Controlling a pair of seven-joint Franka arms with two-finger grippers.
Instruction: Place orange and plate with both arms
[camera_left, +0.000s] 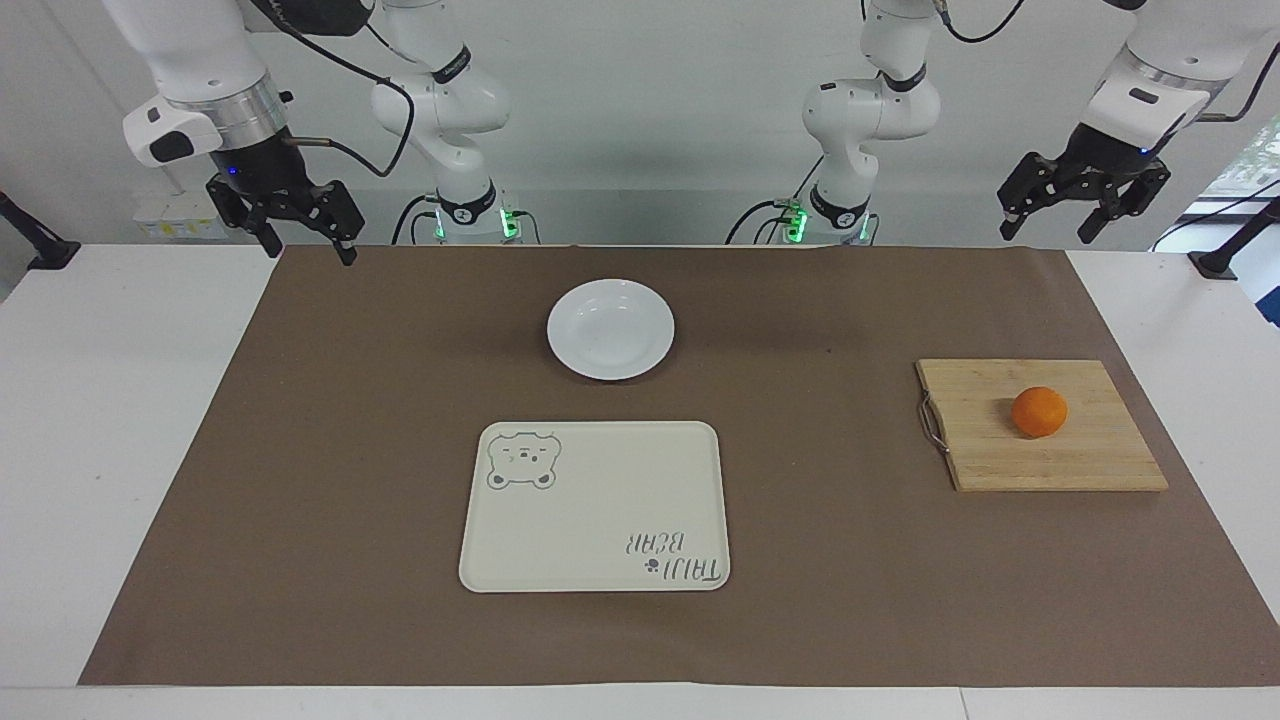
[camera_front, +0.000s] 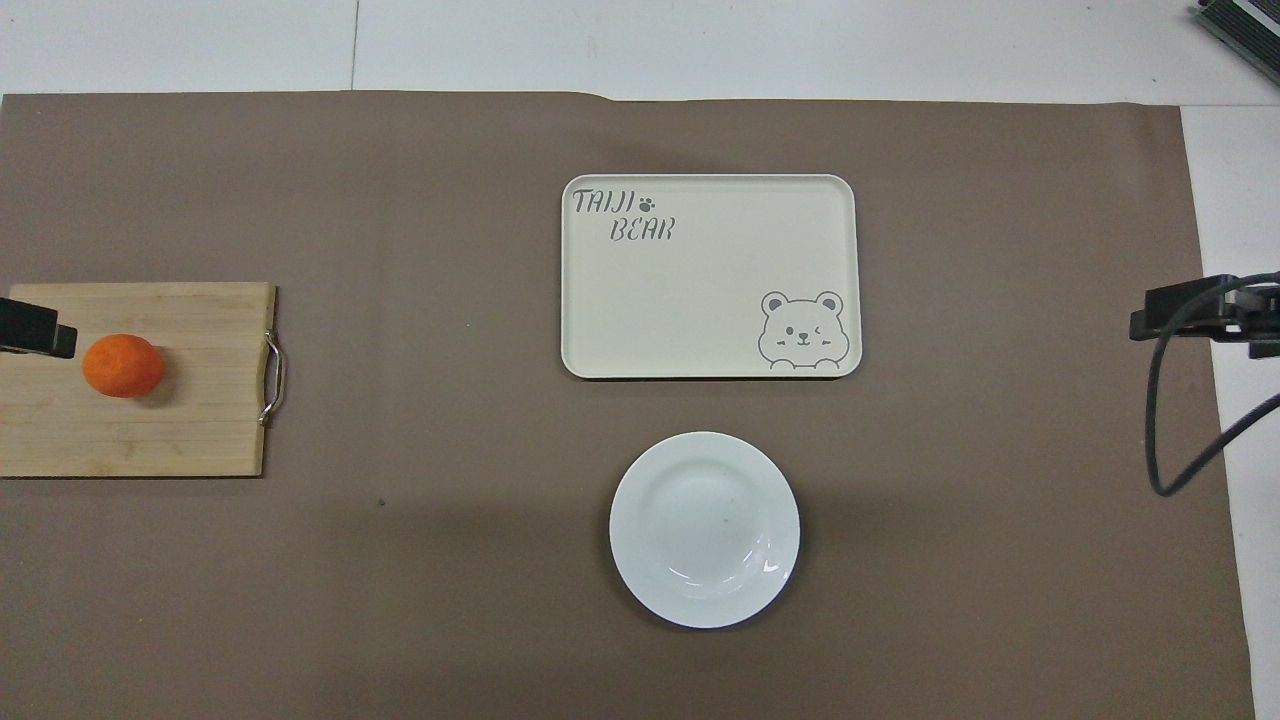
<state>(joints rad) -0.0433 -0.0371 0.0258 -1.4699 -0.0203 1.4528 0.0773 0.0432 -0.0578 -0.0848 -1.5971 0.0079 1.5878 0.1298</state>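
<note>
The orange (camera_left: 1039, 411) (camera_front: 122, 365) lies on a wooden cutting board (camera_left: 1060, 455) (camera_front: 180, 430) toward the left arm's end of the table. The white plate (camera_left: 610, 330) (camera_front: 704, 528) rests empty on the brown mat, at mid-table, nearer to the robots than the cream bear tray (camera_left: 595, 505) (camera_front: 700, 290). My left gripper (camera_left: 1050, 228) hangs open in the air over the left arm's end of the table, holding nothing. My right gripper (camera_left: 310, 248) is raised over the middle of the mat's side at the right arm's end, open and empty. Both arms wait.
The bear tray holds nothing. A brown mat (camera_left: 300, 500) covers most of the white table (camera_left: 100, 450). The cutting board has a metal handle (camera_left: 932, 424) on the side facing the tray. A black cable (camera_front: 1170, 430) hangs at the right arm's end.
</note>
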